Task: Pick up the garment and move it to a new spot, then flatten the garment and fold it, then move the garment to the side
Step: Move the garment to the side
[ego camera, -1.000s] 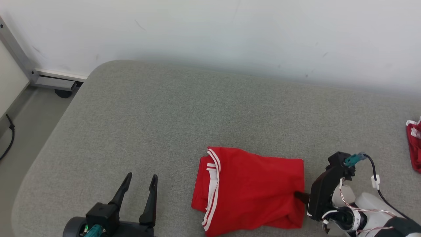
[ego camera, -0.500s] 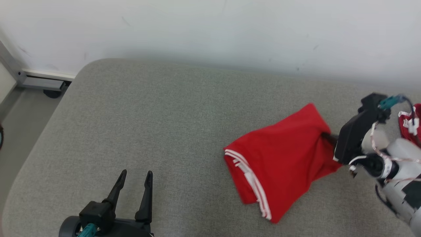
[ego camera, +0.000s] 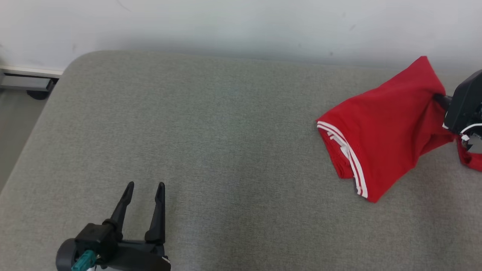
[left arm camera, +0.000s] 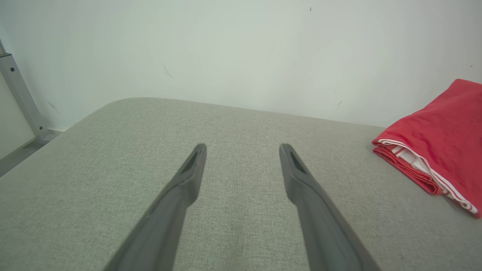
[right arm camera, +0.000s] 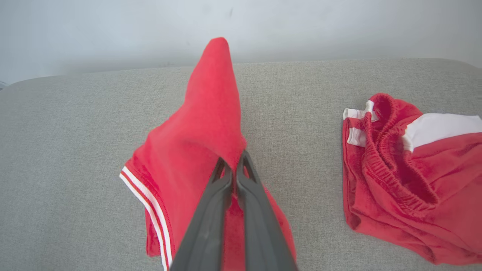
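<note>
At far right — right tool pinches garment.

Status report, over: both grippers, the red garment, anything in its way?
Left gripper open, empty. Right gripper shut on folded red garment, one edge lifted, striped end hanging low. Second red garment lies close on the right.

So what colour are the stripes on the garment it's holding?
White stripes along the red folded garment; best in the right wrist view.
</note>
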Tool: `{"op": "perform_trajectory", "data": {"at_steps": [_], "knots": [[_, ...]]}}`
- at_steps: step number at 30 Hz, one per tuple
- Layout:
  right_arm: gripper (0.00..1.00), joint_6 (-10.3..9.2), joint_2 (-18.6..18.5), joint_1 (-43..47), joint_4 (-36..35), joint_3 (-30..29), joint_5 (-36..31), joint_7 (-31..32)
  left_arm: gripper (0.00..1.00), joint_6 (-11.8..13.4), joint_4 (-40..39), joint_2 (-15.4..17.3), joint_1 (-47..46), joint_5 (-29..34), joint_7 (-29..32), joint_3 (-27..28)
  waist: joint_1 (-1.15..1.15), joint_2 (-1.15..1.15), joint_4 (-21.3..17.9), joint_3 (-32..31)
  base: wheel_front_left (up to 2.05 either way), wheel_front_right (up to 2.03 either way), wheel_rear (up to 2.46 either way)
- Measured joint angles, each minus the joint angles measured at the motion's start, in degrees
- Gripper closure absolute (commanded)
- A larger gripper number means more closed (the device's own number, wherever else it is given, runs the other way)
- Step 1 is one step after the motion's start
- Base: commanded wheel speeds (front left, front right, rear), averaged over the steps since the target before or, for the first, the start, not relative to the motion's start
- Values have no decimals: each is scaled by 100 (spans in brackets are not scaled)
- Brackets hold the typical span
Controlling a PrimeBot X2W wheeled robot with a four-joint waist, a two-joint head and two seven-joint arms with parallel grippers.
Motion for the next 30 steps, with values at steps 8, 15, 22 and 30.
{"op": "perform_trajectory", "data": {"at_steps": [8, 15, 22, 30], "knots": [[100, 7, -271, -418, 43, -167, -16, 11, 0, 0, -176, 140, -124, 1, -1, 118, 0, 0, -320, 282, 0, 0, 0], [100, 43, -497, -578, 233, -255, -79, 8, 0, -10, -247, 172, -258, 2, -1, 124, 0, 0, -538, 538, 0, 0, 0], [100, 77, -823, -831, 422, -289, -279, -5, 0, -49, -382, 200, -375, 12, -1, 123, 0, 0, -589, 758, 0, 0, 0], [100, 94, -980, -1043, 726, -297, -439, -105, 0, -57, -413, 225, -400, 29, 9, 127, 0, 0, -567, 951, 0, 0, 0]]}}
